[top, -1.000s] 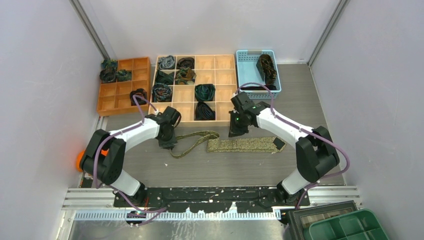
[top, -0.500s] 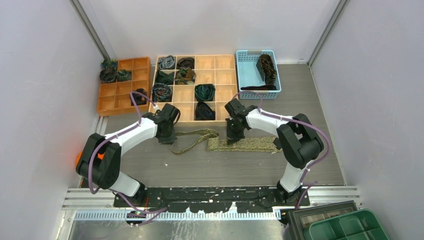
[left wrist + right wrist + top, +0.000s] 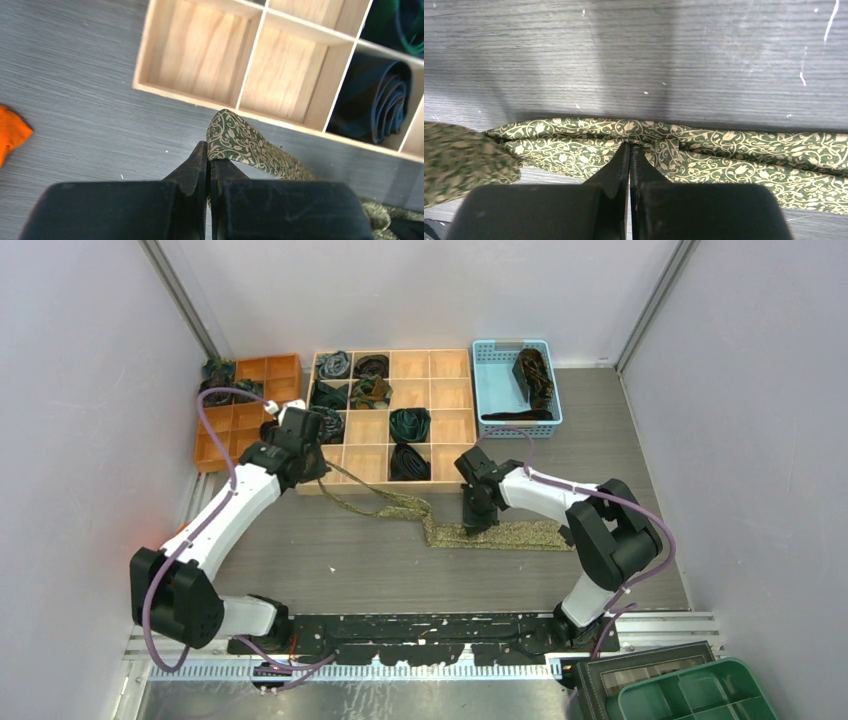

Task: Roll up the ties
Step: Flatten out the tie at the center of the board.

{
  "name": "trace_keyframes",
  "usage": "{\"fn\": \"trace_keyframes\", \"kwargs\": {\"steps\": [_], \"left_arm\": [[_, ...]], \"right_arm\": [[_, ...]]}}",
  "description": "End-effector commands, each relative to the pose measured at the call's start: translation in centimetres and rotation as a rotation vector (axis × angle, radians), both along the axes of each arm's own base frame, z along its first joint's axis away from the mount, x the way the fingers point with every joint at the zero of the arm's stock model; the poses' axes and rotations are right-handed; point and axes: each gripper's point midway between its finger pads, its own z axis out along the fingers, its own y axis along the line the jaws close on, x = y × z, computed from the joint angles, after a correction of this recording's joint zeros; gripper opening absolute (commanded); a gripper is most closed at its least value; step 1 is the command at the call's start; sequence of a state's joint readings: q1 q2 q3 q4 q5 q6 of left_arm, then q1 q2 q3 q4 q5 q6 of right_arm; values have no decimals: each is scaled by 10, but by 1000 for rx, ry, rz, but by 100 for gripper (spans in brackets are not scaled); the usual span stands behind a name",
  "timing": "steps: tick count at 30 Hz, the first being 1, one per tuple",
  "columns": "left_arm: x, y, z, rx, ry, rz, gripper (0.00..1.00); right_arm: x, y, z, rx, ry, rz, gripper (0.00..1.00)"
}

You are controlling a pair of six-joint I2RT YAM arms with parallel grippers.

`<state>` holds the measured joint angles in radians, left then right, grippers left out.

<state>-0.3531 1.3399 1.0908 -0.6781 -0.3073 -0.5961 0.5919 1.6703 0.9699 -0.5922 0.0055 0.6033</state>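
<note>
The olive-gold tie [image 3: 520,535] lies with its wide part flat on the grey table, and its doubled middle rises left toward the wooden box. My left gripper [image 3: 316,468] is shut on that folded middle [image 3: 240,145], held above the table by the box's front left corner; its fingertips meet in the left wrist view [image 3: 208,152]. My right gripper [image 3: 476,524] is shut, tips down on the wide part [image 3: 734,150], pinching a small fold there [image 3: 629,146]. Rolled ties, one dark green [image 3: 410,424], sit in the box.
The wooden compartment box [image 3: 390,484] stands at the back middle, with an orange tray [image 3: 215,455] left of it and a blue basket [image 3: 480,390] holding a dark tie to its right. A green bin [image 3: 700,695] sits at the near right corner.
My left gripper has lifted and moved back-left with the tie's folded middle, pulling that part straight. My right gripper has come down onto the wide part and the right arm has folded in.
</note>
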Motion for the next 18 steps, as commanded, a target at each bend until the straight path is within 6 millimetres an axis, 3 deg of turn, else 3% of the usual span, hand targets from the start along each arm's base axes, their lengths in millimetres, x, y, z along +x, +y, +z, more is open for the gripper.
{"fn": "trace_keyframes", "kwargs": {"steps": [1, 12, 15, 18], "left_arm": [[13, 20, 49, -1, -150, 59, 0], [19, 21, 133, -133, -583, 63, 2], [15, 20, 139, -149, -647, 47, 12], [14, 14, 130, -145, -616, -2, 14]], "right_arm": [[-36, -39, -24, -151, 112, -41, 1], [-51, -42, -40, -146, 159, -61, 1], [-52, -42, -42, -145, 165, -60, 1], [-50, -41, -40, -142, 156, -57, 2]]}}
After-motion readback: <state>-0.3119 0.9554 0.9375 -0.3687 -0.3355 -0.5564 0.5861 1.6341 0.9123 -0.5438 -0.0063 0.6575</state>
